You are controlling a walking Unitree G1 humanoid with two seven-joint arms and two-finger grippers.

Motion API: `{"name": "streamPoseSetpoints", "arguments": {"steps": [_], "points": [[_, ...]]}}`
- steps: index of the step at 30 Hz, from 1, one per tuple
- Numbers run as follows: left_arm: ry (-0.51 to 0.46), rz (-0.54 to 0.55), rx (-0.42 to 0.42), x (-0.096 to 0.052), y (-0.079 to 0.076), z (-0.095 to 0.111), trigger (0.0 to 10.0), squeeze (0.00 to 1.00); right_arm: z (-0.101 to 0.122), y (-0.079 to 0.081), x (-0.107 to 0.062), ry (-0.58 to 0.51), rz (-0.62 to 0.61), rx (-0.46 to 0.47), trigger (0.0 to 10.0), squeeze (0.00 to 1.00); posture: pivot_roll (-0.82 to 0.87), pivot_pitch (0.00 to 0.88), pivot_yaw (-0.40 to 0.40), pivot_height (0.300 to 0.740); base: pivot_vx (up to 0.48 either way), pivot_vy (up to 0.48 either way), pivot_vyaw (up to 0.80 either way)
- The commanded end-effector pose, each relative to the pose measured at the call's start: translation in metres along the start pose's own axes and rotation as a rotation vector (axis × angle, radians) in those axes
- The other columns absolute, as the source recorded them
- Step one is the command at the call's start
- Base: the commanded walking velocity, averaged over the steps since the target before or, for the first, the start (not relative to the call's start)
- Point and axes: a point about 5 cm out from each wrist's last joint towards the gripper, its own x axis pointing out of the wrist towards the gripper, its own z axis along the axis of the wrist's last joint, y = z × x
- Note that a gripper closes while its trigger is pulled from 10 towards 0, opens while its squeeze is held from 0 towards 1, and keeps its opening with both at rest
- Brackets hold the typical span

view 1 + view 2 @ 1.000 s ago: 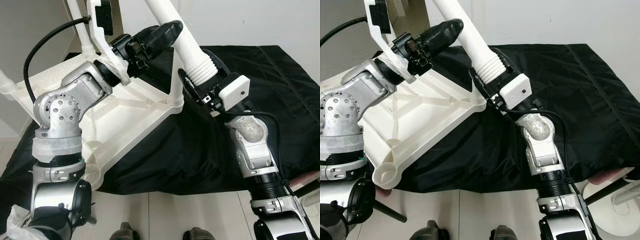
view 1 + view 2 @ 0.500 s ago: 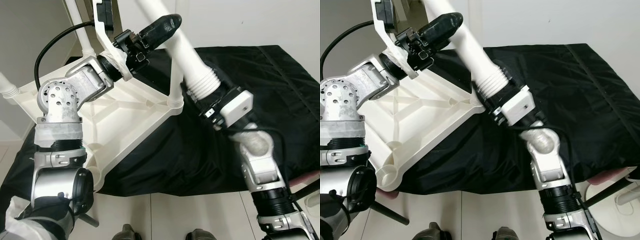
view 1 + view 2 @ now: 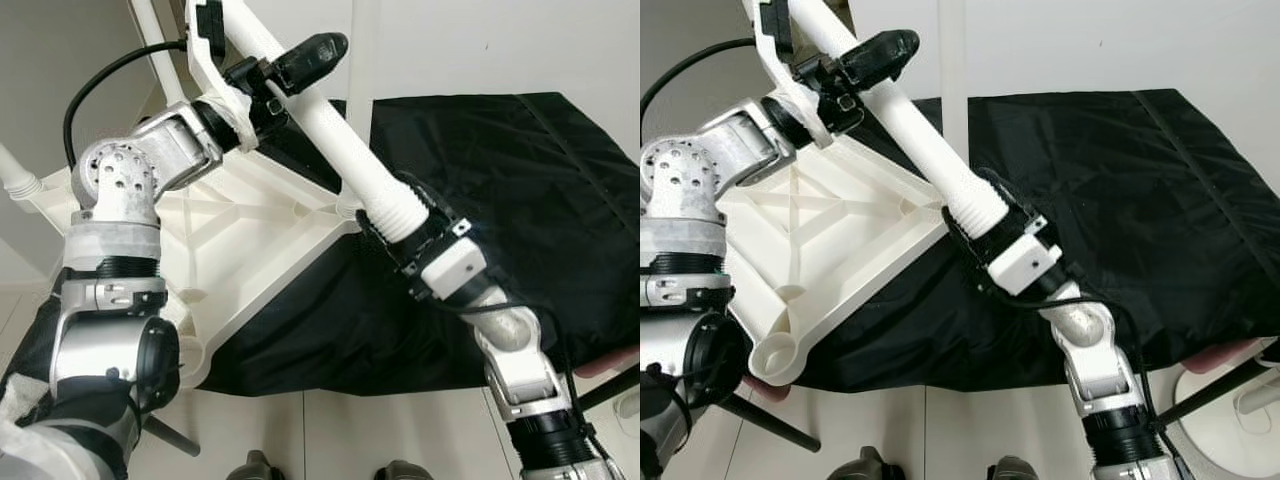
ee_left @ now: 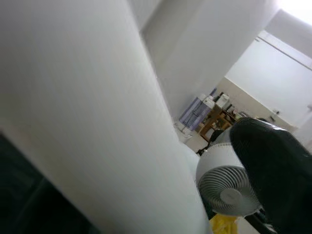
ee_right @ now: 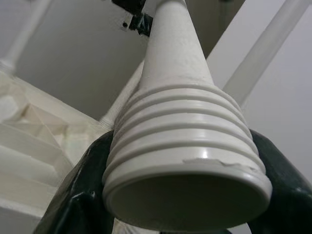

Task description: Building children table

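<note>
Since a second ago my right gripper (image 3: pixel 405 232) has swung the leg (image 3: pixel 340 140) down to a flatter slant over the upturned table (image 3: pixel 250 250), which lies on the black cloth (image 3: pixel 520 170). It's clamped on the leg's ribbed end; my left gripper (image 3: pixel 290 65) is open at the shaft higher up. Hollow plastic, I judge: light, stiff, slick, so I'd grip at the ribs.

table leg (image 3: pixel 345 155) tilted flatter | right tool (image 3: pixel 400 232) swung lower, rightward | left tool (image 3: pixel 300 62) shifted slightly, about level
</note>
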Motion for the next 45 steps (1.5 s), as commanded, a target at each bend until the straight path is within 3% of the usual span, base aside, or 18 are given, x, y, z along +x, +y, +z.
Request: {"name": "streamPoseSetpoints", "arguments": {"steps": [1,3,4,16,17,18,20,21,23,29,30,33,36,40,45], "points": [[-0.047,0.015,0.001,-0.003,0.001,0.014,2.8,0.0,-0.006,0.004,-0.006,0.034,-0.006,-0.023,10.0,0.0,-0.11,0.0,0.136,0.74,0.0,0.0,0.0],[-0.047,0.015,0.001,-0.003,0.001,0.014,2.8,0.0,-0.006,0.004,-0.006,0.034,-0.006,-0.023,10.0,0.0,-0.11,0.0,0.136,0.74,0.0,0.0,0.0],[-0.052,0.013,-0.024,-0.003,0.002,0.013,0.0,0.0,-0.008,0.006,-0.007,0.044,-0.011,-0.03,10.0,0.0,-0.11,0.0,0.139,0.74,0.0,0.0,0.0],[-0.084,-0.015,-0.08,-0.001,0.003,0.016,0.0,0.0,-0.009,0.007,-0.008,0.03,-0.054,-0.049,10.0,0.0,-0.1,0.0,0.131,0.74,0.0,0.0,0.0],[-0.088,-0.013,-0.084,-0.001,0.003,0.017,0.0,0.0,-0.008,0.007,-0.009,0.025,-0.074,-0.05,10.0,0.55,-0.1,0.0,0.129,0.74,0.0,0.0,0.0],[-0.091,-0.011,-0.078,-0.001,0.004,0.018,0.0,0.0,-0.009,0.008,-0.01,0.026,-0.083,-0.031,10.0,1.0,-0.1,0.0,0.127,0.74,0.0,0.0,0.0],[-0.093,-0.007,-0.074,-0.001,0.004,0.019,0.0,0.0,-0.009,0.01,-0.011,0.028,-0.089,-0.02,10.0,1.0,-0.1,0.0,0.127,0.74,0.0,0.0,0.0],[-0.088,0.009,-0.061,-0.001,0.005,0.019,10.0,0.0,-0.01,0.01,-0.012,0.034,-0.102,-0.008,10.0,1.0,-0.1,0.0,0.124,0.74,0.0,0.0,0.0],[-0.088,0.009,-0.061,-0.001,0.005,0.019,10.0,0.0,-0.01,0.01,-0.012,0.034,-0.102,-0.008,10.0,1.0,-0.1,0.0,0.124,0.74,0.0,0.0,0.0],[-0.099,0.047,0.024,-0.005,0.006,0.027,10.0,0.0,-0.016,0.007,-0.013,0.121,-0.163,0.154,10.0,1.0,-0.1,0.0,0.119,0.74,0.0,0.0,0.0],[-0.104,0.053,0.051,-0.006,0.005,0.028,10.0,0.0,-0.017,0.007,-0.011,0.142,-0.167,0.213,10.0,0.0,-0.1,0.0,0.119,0.74,0.0,0.0,0.0],[-0.103,0.066,0.086,-0.007,0.004,0.028,10.0,0.0,-0.017,0.006,-0.009,0.154,-0.171,0.263,10.0,0.0,-0.1,0.0,0.118,0.74,0.0,0.0,0.0],[-0.094,0.114,0.189,-0.007,0.003,0.024,10.0,0.0,-0.019,0.005,-0.003,0.196,-0.157,0.315,10.0,0.0,-0.1,0.0,0.103,0.74,0.0,0.0,0.0],[-0.1,0.138,0.259,-0.005,-0.002,0.02,10.0,0.0,-0.024,0.009,0.002,0.248,-0.133,0.306,10.0,0.0,-0.09,0.0,0.089,0.74,0.0,0.0,0.0],[-0.122,0.163,0.283,-0.006,-0.002,0.021,10.0,0.0,-0.029,0.013,0.002,0.287,-0.108,0.293,10.0,0.0,-0.09,0.0,0.08,0.74,0.0,0.0,0.0]]}}
